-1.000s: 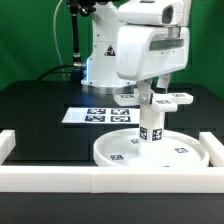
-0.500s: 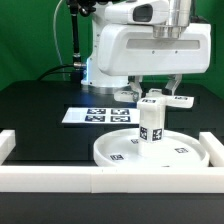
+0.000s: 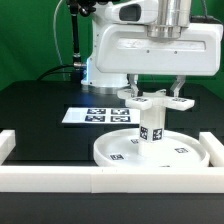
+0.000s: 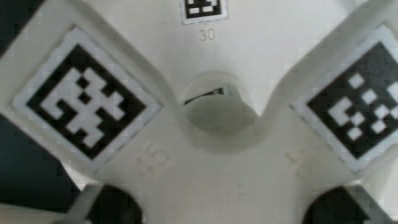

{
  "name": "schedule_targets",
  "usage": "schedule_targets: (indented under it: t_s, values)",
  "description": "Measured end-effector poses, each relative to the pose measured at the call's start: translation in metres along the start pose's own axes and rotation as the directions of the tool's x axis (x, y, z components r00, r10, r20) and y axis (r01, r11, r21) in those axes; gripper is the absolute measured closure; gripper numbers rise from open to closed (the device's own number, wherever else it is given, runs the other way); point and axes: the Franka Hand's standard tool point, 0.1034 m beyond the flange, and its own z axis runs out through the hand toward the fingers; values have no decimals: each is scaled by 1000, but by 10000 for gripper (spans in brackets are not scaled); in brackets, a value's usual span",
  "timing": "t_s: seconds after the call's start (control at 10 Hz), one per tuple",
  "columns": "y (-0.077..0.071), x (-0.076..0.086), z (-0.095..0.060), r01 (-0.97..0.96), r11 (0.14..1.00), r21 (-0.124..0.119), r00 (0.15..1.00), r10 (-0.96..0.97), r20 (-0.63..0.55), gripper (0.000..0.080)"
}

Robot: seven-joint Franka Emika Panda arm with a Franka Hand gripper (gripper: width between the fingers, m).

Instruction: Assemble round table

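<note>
The large rimmed round disc (image 3: pixel 185 152) lies flat near the front rail. The short cylindrical post (image 3: pixel 150 128) stands upright on its middle. The flat cross-shaped piece (image 3: pixel 152 101) sits level on top of the post. My gripper (image 3: pixel 155 97) comes straight down over it and is shut on the cross-shaped piece, one finger on each side. In the wrist view the cross-shaped piece (image 4: pixel 196 60) fills the picture with its tags and round centre hole (image 4: pixel 221 118). It spans the gap of my gripper (image 4: pixel 231 205) between the dark pads (image 4: pixel 111 205).
White border rails run along the front (image 3: pixel 50 178) and stand at both sides (image 3: pixel 215 145). The marker board (image 3: pixel 100 116) lies behind the disc on the black table. The arm's white base (image 3: pixel 100 65) rises at the back.
The hand has turned about its vertical axis above the post. The cross-shaped piece has turned with it, so its arms point differently. Disc and post have stayed put.
</note>
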Motion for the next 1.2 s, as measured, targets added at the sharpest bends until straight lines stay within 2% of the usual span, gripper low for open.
schedule_targets:
  t_s: [0.2, 0.4, 0.9, 1.0, 1.1, 1.2]
  values:
    - [0, 0, 0, -203, 979, 15, 979, 203, 5, 360]
    - [2, 0, 0, -407, 913, 34, 914, 406, 17, 360]
    - [2, 0, 1, -672, 739, 37, 740, 672, 29, 360]
    - [3, 2, 1, -749, 660, 57, 662, 749, 34, 360]
    - [2, 2, 1, -795, 603, 59, 606, 795, 37, 360]
    - [2, 2, 1, -887, 457, 67, 461, 886, 56, 360]
